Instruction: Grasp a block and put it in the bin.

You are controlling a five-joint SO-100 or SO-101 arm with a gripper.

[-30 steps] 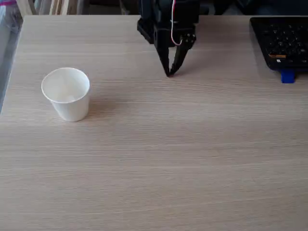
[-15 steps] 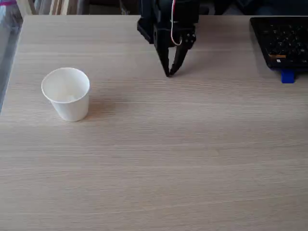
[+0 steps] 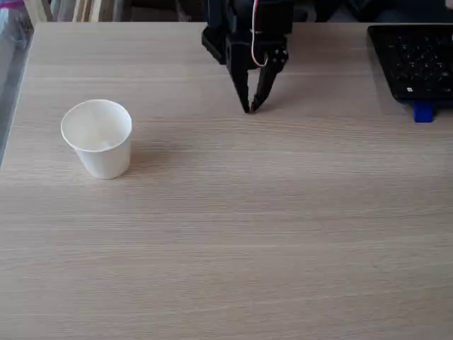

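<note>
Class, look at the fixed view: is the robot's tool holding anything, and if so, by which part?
Nothing is held. The black two-finger tool points down at the pale wooden table, its tips together with nothing between them, well apart from the white paper cup.

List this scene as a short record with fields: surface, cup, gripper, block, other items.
surface: light wood-grain table
cup: white paper cup, upright, open end up, at the left of the fixed view
gripper: black gripper at top centre, pointing down, fingertips together near the table, nothing between them
block: no white cube to be seen on the table; whether one lies inside the cup cannot be told
other items: black keyboard at the top right corner, small blue piece at its near edge
</note>
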